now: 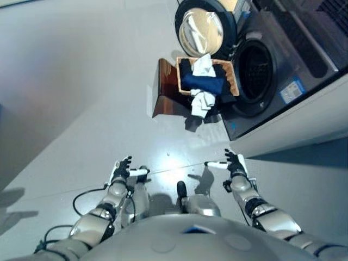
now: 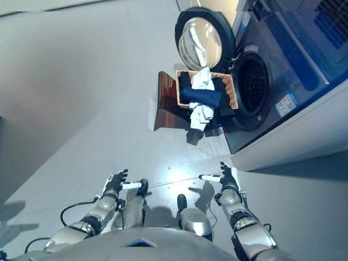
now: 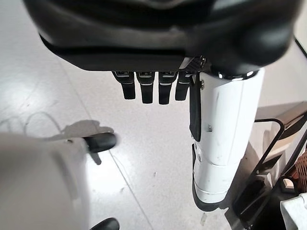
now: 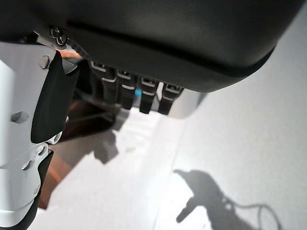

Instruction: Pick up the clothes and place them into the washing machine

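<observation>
Laundry area; front-load washer (image 1: 272, 76) with door (image 1: 204, 30) open; basket (image 1: 232, 76) of clothes (image 1: 202, 81) on wooden stand (image 1: 166, 89); bare grey floor (image 1: 81, 81).

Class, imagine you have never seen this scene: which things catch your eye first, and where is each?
A basket heaped with dark blue and white clothes sits on a brown stand, beside the washing machine with its round door swung open. Nearer, the left hand and right hand hover open and empty above the grey floor.
</observation>
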Tool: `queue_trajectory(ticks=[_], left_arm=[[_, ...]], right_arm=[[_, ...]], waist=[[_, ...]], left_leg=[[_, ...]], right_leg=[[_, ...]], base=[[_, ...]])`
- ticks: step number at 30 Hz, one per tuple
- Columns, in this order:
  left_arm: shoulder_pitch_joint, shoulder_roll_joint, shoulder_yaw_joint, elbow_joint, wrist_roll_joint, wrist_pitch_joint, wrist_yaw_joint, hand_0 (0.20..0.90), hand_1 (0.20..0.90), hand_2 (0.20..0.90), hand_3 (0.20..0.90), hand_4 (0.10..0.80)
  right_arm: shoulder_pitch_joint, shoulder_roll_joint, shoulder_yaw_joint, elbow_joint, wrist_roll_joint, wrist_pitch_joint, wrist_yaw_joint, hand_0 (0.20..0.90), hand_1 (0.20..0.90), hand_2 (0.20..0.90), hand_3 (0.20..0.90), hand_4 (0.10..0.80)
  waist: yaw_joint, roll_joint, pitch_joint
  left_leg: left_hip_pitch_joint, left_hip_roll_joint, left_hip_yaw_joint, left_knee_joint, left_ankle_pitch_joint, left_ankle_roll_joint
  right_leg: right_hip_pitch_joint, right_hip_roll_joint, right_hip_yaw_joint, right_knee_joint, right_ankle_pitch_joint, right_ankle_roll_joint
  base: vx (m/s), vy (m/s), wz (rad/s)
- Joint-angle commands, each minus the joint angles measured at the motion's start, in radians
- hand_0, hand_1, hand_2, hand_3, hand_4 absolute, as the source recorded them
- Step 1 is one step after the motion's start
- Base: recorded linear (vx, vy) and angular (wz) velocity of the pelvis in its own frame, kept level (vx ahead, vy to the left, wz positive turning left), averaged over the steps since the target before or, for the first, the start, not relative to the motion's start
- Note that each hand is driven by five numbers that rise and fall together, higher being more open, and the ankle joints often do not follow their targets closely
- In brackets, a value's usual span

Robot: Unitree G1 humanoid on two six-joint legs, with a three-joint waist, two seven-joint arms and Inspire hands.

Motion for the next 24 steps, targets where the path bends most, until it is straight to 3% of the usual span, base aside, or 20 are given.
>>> queue_trajectory(ticks=[1,3,4,5,6,7,9,10,11,12,13,14,15,16,17,20,22,23,24], left_arm=[[-0.05,0.035,-0.038,-0.017,-0.004,-0.046,0.047,0.9,0.9,0.9,0.9,0.8],[-0.047,0.049,-0.035,-0.03,-0.004,-0.046,0.045,0.9,0.9,0.9,0.9,0.8],[-0.045,0.069,-0.017,-0.038,-0.004,-0.042,0.047,0.9,0.9,0.9,0.9,0.8],[-0.045,0.07,-0.017,-0.039,-0.004,-0.041,0.047,0.9,0.9,0.9,0.9,0.8],[-0.05,0.088,-0.012,-0.051,0.0,-0.04,0.05,0.9,0.9,0.9,0.9,0.8],[-0.05,0.088,-0.011,-0.051,0.0,-0.04,0.05,0.9,0.9,0.9,0.9,0.8],[-0.064,0.107,-0.015,-0.063,0.001,-0.041,0.053,0.9,0.9,0.9,0.9,0.8],[-0.066,0.114,-0.019,-0.073,-0.003,-0.045,0.05,0.9,0.9,0.9,0.9,0.8],[-0.069,0.114,-0.02,-0.067,-0.005,-0.048,0.048,0.9,0.9,0.9,0.9,0.8],[-0.076,0.111,-0.021,-0.053,-0.012,-0.048,0.048,0.9,0.9,0.9,0.9,0.8],[-0.082,0.104,-0.02,-0.039,-0.016,-0.049,0.047,0.9,0.9,0.9,0.9,0.8],[-0.083,0.104,-0.02,-0.038,-0.016,-0.049,0.047,0.9,0.9,0.9,0.9,0.8],[-0.104,0.092,-0.024,-0.024,-0.031,-0.049,0.05,0.9,0.9,0.9,0.9,0.8],[-0.104,0.091,-0.024,-0.023,-0.031,-0.049,0.05,0.9,0.9,0.9,0.9,0.8],[-0.112,0.09,-0.018,0.004,-0.026,-0.046,0.051,0.9,0.9,0.9,0.9,0.8],[-0.103,0.083,-0.008,0.008,-0.031,-0.046,0.05,0.9,0.9,0.9,0.9,0.8],[-0.081,0.071,-0.001,-0.004,-0.043,-0.049,0.049,0.9,0.9,0.9,0.9,0.8],[-0.069,0.058,-0.005,-0.022,-0.055,-0.052,0.04,0.9,0.9,0.9,0.9,0.8],[-0.069,0.059,-0.005,-0.023,-0.055,-0.052,0.04,0.9,0.9,0.9,0.9,0.8]], right_arm=[[-0.067,0.005,-0.006,-0.035,0.009,-0.058,-0.037,0.9,0.9,0.9,0.9,0.8],[-0.069,0.011,-0.01,-0.034,0.014,-0.057,-0.033,0.9,0.9,0.9,0.9,0.8],[-0.07,0.018,-0.01,-0.046,0.012,-0.055,-0.016,0.9,0.9,0.9,0.9,0.8],[-0.07,0.019,-0.01,-0.046,0.012,-0.055,-0.016,0.9,0.9,0.9,0.9,0.8],[-0.073,0.024,-0.012,-0.042,0.01,-0.053,-0.008,0.9,0.9,0.9,0.9,0.8],[-0.073,0.024,-0.012,-0.042,0.01,-0.053,-0.008,0.9,0.9,0.9,0.9,0.8],[-0.08,0.024,-0.009,-0.049,0.002,-0.048,-0.003,0.9,0.9,0.9,0.9,0.8],[-0.08,0.021,-0.013,-0.042,-0.001,-0.047,0.0,0.9,0.9,0.9,0.9,0.8],[-0.082,0.02,-0.014,-0.033,-0.005,-0.042,0.002,0.9,0.9,0.9,0.9,0.8],[-0.08,0.014,-0.017,-0.021,-0.01,-0.036,-0.005,0.9,0.9,0.9,0.9,0.8],[-0.084,0.013,-0.018,-0.014,-0.01,-0.033,-0.006,0.9,0.9,0.9,0.9,0.8],[-0.084,0.012,-0.018,-0.014,-0.01,-0.033,-0.006,0.9,0.9,0.9,0.9,0.8],[-0.09,0.004,-0.027,-0.015,-0.012,-0.03,-0.016,0.9,0.9,0.9,0.9,0.8],[-0.089,0.003,-0.027,-0.015,-0.012,-0.03,-0.016,0.9,0.9,0.9,0.9,0.8],[-0.089,0.002,-0.027,-0.022,-0.009,-0.029,-0.016,0.9,0.9,0.9,0.9,0.8],[-0.062,0.002,-0.033,-0.012,0.001,-0.031,-0.005,0.9,0.9,0.9,0.9,0.8],[-0.028,0.003,-0.036,-0.011,0.012,-0.038,0.007,0.9,0.9,0.9,0.9,0.8],[-0.007,0.002,-0.034,-0.013,0.023,-0.051,0.006,0.9,0.9,0.9,0.9,0.8],[-0.006,0.002,-0.034,-0.013,0.023,-0.051,0.006,0.9,0.9,0.9,0.9,0.8]], waist=[[0.026,-0.025,-0.012],[0.041,-0.036,-0.019],[0.061,-0.049,-0.02],[0.063,-0.05,-0.021],[0.066,-0.045,-0.01],[0.066,-0.045,-0.01],[0.045,-0.03,0.019],[0.034,-0.022,0.03],[0.031,-0.02,0.033],[0.03,-0.021,0.024],[0.029,-0.023,0.021],[0.027,-0.021,0.027],[0.004,-0.022,0.029],[0.004,-0.019,0.031],[-0.011,-0.045,0.029],[-0.015,-0.064,0.012],[-0.022,-0.066,-0.004],[-0.018,-0.074,0.009],[-0.021,-0.073,0.009]], left_leg=[[-0.03,-0.074,0.022,0.119,0.01,0.071],[-0.038,-0.092,0.036,0.157,-0.018,0.086],[-0.042,-0.102,0.062,0.204,-0.061,0.111],[-0.044,-0.102,0.064,0.207,-0.063,0.111],[-0.026,-0.11,0.065,0.23,-0.091,0.131],[-0.027,-0.11,0.065,0.231,-0.092,0.13],[-0.002,-0.109,0.054,0.249,-0.113,0.143],[0.01,-0.105,0.045,0.244,-0.114,0.144],[0.024,-0.105,0.045,0.234,-0.118,0.146],[0.053,-0.105,0.043,0.208,-0.127,0.141],[0.067,-0.105,0.041,0.201,-0.136,0.137],[0.074,-0.104,0.039,0.2,-0.138,0.137],[0.114,-0.106,0.011,0.177,-0.165,0.126],[0.119,-0.102,0.01,0.177,-0.168,0.126],[0.149,-0.113,0.01,0.166,-0.188,0.116],[0.18,-0.095,0.003,0.176,-0.221,0.098],[0.185,-0.064,-0.028,0.27,-0.207,0.074],[0.105,-0.063,-0.046,0.5,-0.12,0.058],[0.1,-0.064,-0.049,0.507,-0.123,0.058]], right_leg=[[0.062,-0.046,0.046,0.007,-0.096,0.076],[0.064,-0.065,0.064,0.044,-0.114,0.08],[0.037,-0.07,0.061,0.171,-0.14,0.093],[0.035,-0.07,0.063,0.175,-0.142,0.093],[-0.032,-0.041,0.056,0.33,-0.137,0.12],[-0.034,-0.04,0.056,0.334,-0.139,0.12],[-0.133,-0.002,0.032,0.483,-0.117,0.148],[-0.174,0.009,0.014,0.519,-0.111,0.151],[-0.193,-0.009,-0.013,0.489,-0.118,0.14],[-0.192,-0.064,-0.048,0.353,-0.102,0.125],[-0.192,-0.094,-0.055,0.288,-0.079,0.123],[-0.182,-0.093,-0.057,0.284,-0.078,0.122],[-0.268,-0.155,-0.022,0.149,0.009,0.14],[-0.261,-0.152,-0.024,0.146,0.009,0.14],[-0.252,-0.153,0.014,0.088,0.05,0.157],[-0.231,-0.147,0.032,0.092,0.058,0.152],[-0.191,-0.126,0.012,0.09,0.051,0.126],[-0.116,-0.108,-0.008,0.064,0.044,0.09],[-0.116,-0.108,-0.011,0.063,0.044,0.09]], base=[[0.314,0.228,-0.88],[0.261,0.164,-0.65],[0.137,0.093,-0.09],[0.251,0.167,-0.22],[0.114,0.075,-0.32],[0.154,0.107,-0.48],[0.093,0.068,-0.22],[0.133,0.058,0.11],[0.263,-0.039,0.26],[0.316,-0.11,0.13],[0.258,-0.123,0.01],[0.325,-0.152,-0.13],[0.248,-0.099,-0.15],[0.384,-0.177,-0.02],[0.151,-0.079,0.05],[0.29,-0.188,0.25],[0.325,-0.296,0.63],[0.278,-0.295,0.62],[0.217,-0.358,0.6]])
